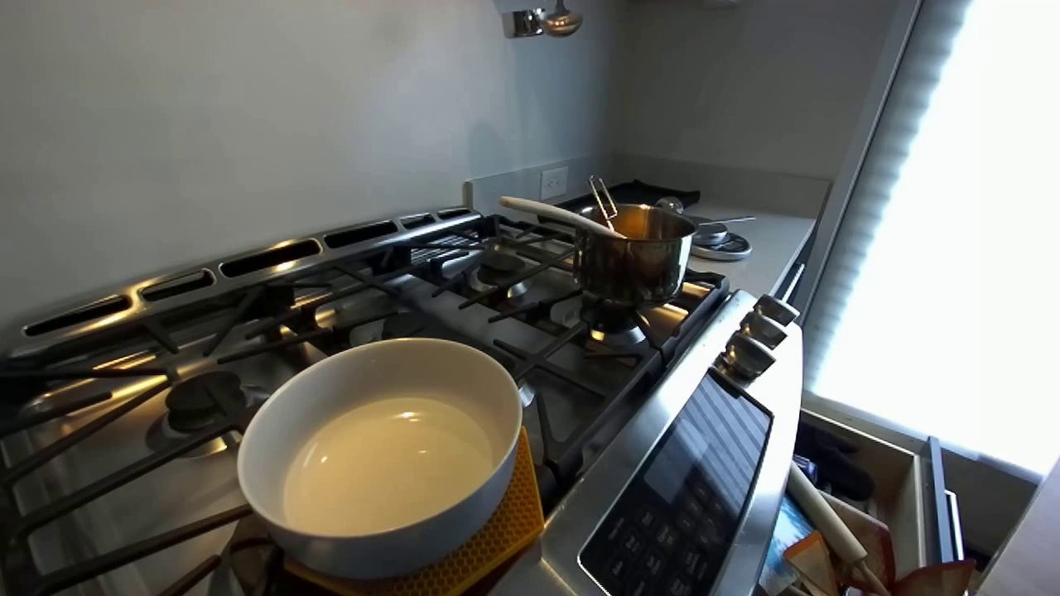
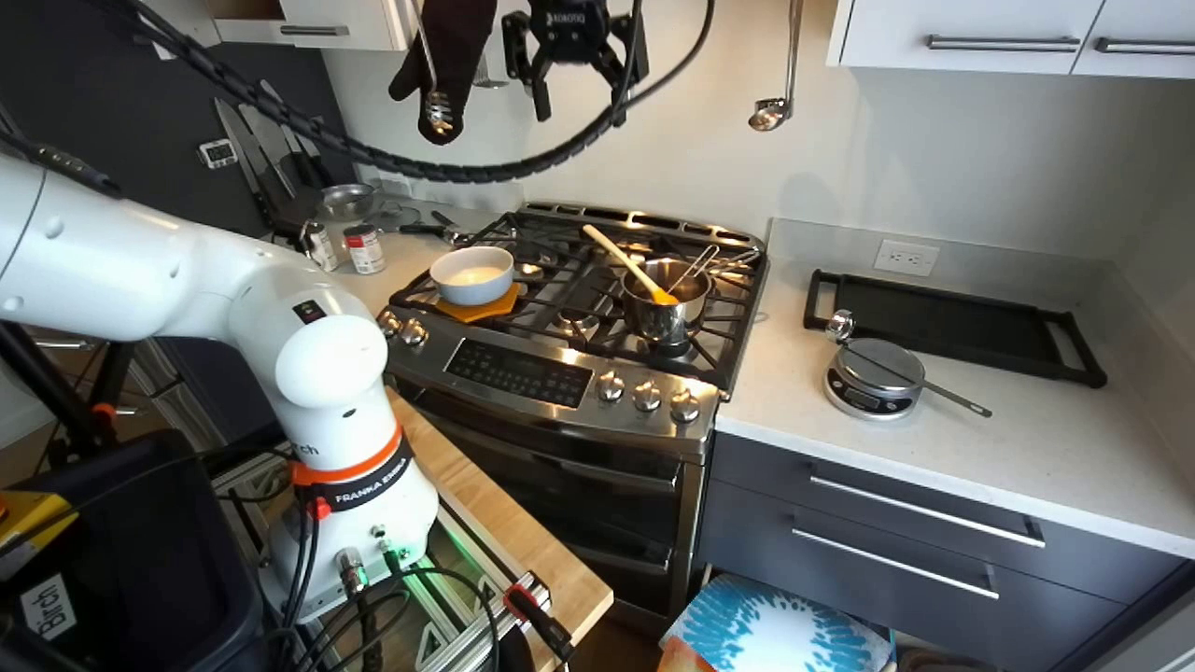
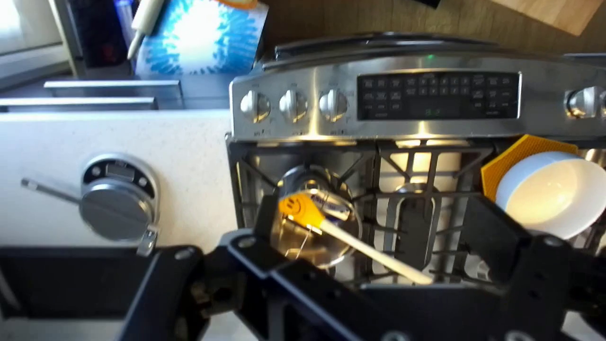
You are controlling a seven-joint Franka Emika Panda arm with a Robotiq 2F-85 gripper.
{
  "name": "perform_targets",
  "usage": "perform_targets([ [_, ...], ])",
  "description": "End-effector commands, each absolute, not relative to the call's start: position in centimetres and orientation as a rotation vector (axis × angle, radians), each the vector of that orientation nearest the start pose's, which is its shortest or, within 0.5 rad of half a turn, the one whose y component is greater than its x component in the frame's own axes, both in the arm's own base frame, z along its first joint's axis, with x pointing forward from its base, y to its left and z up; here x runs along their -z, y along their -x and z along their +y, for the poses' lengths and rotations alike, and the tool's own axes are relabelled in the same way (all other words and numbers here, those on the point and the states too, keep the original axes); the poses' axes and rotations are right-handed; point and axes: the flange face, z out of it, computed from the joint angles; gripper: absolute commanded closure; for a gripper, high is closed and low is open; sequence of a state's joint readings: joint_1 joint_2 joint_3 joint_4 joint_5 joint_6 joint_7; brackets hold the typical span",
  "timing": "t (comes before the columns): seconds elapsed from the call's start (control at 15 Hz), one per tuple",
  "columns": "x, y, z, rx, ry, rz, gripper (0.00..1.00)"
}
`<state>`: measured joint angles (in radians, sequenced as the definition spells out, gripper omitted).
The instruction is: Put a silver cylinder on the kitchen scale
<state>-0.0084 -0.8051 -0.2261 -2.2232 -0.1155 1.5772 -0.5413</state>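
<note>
The kitchen scale (image 2: 876,378) stands on the white counter right of the stove; it also shows in the wrist view (image 3: 116,201). A silver utensil lies across its plate, with a long thin handle (image 2: 954,399) and a small shiny cup-like end (image 2: 840,326) over the scale's edge. That end shows in the wrist view (image 3: 147,240). I cannot tell if this is the silver cylinder; no separate loose cylinder shows clearly. My gripper (image 2: 581,107) is high above the stove, away from the scale. Its fingers are wide apart, with nothing between them; the wrist view (image 3: 378,222) agrees.
A steel pot (image 2: 665,313) with a yellow spatula (image 2: 630,266) and a whisk-like tool stands on the stove. A white bowl (image 2: 473,276) sits on an orange mat. A ladle (image 2: 771,114) and dark mitt (image 2: 453,65) hang on the wall. A black tray (image 2: 962,322) lies behind the scale.
</note>
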Motion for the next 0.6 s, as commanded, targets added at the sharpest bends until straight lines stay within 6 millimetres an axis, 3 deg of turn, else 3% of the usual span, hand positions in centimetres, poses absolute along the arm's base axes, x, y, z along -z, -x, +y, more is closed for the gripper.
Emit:
perform_targets([
  [0.0, -73.1, -28.8, -10.0, 0.545, 3.118, -0.638, 0.0],
  [0.07, -69.9, -28.7, -10.2, 0.418, 3.115, -0.608, 0.0],
  [0.13, -71.4, -28.6, -9.9, 0.465, 3.12, -0.615, 0.0],
  [0.2, -71.5, -28.4, -9.8, 0.47, 3.12, -0.616, 0.0],
  [0.33, -70.6, -29.0, -9.8, 0.478, 3.115, -0.538, 0.0],
  [0.53, -76.4, -29.8, -10.4, 0.782, 3.034, -0.438, 0.0],
])
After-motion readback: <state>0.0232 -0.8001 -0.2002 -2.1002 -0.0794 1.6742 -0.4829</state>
